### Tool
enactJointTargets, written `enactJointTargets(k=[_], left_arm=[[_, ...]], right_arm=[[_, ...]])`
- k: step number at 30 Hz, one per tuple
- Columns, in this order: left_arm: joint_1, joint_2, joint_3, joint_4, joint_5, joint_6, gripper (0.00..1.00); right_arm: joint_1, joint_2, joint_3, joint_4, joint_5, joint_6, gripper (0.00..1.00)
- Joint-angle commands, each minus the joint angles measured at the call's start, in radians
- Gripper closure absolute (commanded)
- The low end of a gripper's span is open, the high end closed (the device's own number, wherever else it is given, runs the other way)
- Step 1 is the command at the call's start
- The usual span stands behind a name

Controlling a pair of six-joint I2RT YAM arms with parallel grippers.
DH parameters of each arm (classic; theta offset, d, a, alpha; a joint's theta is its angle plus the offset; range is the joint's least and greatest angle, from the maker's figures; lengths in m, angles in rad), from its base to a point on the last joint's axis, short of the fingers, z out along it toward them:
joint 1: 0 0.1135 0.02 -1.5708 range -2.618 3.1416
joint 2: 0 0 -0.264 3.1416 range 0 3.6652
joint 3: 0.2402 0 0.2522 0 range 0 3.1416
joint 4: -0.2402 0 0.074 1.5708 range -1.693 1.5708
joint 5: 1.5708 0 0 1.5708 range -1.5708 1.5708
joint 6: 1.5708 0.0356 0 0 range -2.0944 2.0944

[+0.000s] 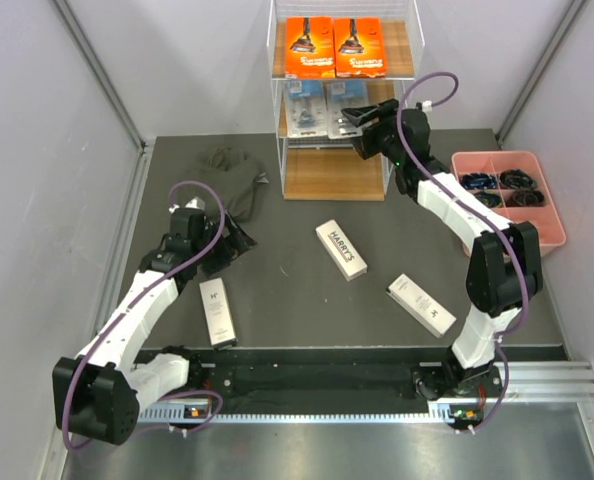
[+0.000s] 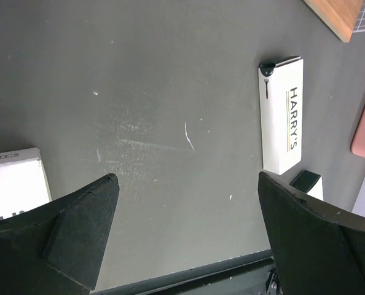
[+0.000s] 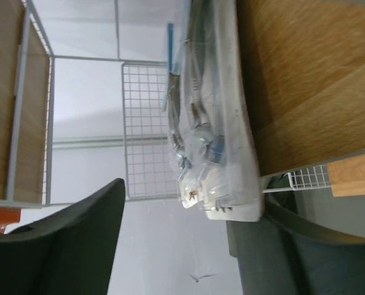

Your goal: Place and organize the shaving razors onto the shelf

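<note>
The shelf point(image 1: 277, 90) stands at the back middle. Two orange boxes point(image 1: 309, 47) lie on its top tier. Two blue-and-clear blister packs point(image 1: 304, 108) lie on the middle tier. My right gripper point(image 1: 357, 120) is open at the front right of that tier. In the right wrist view a blister pack point(image 3: 213, 123) lies on the wooden tier point(image 3: 305, 80), its end just ahead of my open right gripper point(image 3: 182, 246). Three white boxes lie on the table: left point(image 1: 217, 312), middle point(image 1: 341, 249), right point(image 1: 421, 304). My left gripper point(image 1: 239, 240) is open and empty above the table point(image 2: 185, 233).
A pink compartmented tray point(image 1: 467, 165) with dark items stands at the right. A dark cloth point(image 1: 232, 170) lies left of the shelf. The bottom tier point(image 1: 332, 175) is bare wood. The left wrist view shows the middle box point(image 2: 282, 123) and the left box point(image 2: 13, 184).
</note>
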State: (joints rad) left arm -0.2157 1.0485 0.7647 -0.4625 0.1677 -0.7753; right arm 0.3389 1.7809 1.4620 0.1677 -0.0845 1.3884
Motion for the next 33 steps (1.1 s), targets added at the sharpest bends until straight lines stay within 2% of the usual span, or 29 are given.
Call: enactJointTargets(k=[1,3,4,7,25,33], left_arm=[[0.004,-0.031,-0.022,0.047,0.024,0.001,0.01],[0.006,-0.028,-0.027,0.050,0.029,0.001,0.01],[0.006,-0.028,-0.031,0.053,0.032,-0.001,0.01],[0.006,-0.024,-0.036,0.056,0.038,-0.002,0.01],[0.006,-0.021,-0.039,0.065,0.050,0.004,0.01],[0.006,-0.016,-0.062,0.073,0.058,0.001,0.01]], right_arm=[[-0.012,-0.021,0.009,0.010,-0.029,-0.037,0.24],[-0.012,-0.035,-0.005,0.012,-0.034,-0.054,0.17],[-0.012,-0.041,-0.008,0.019,-0.040,-0.060,0.10],[-0.012,-0.064,-0.026,0.029,-0.046,-0.089,0.01],[-0.012,-0.198,-0.225,0.182,-0.127,-0.130,0.01],[0.000,-0.331,-0.327,0.124,-0.126,-0.232,0.01]])
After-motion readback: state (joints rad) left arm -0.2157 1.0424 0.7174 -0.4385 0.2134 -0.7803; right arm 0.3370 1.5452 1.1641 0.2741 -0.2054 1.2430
